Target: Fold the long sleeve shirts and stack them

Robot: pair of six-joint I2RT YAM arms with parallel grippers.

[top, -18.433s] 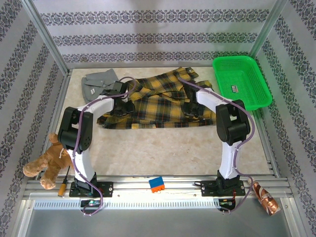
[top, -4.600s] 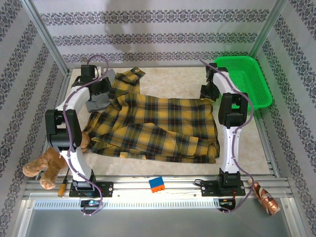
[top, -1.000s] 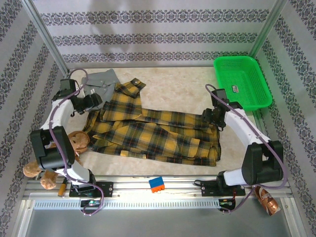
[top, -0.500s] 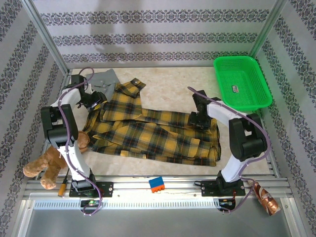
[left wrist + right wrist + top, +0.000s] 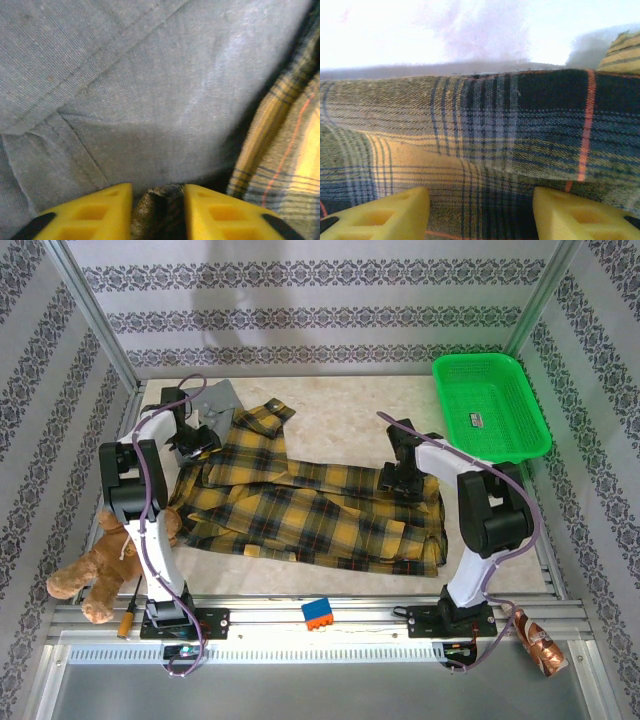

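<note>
grey shirt (image 5: 208, 398): partly under plaid flannel (image 5: 320, 515) | left gripper (image 5: 157, 202): cut off by bottom edge, grip unclear

This is a robotics lab test cell rather than a home. A left arm (image 5: 150, 540) and a right arm (image 5: 465, 570) are bolted to a slotted aluminium rail (image 5: 260, 625) along the bottom of the overhead view. Bare aluminium posts (image 5: 95, 325) frame the corners, and the walls (image 5: 320, 315) are flat panels of printed wallpaper. The marble-look surface (image 5: 340, 410) carries props: a green plastic basket (image 5: 510, 400) at upper right and a plush toy (image 5: 95, 575) at lower left.
</note>
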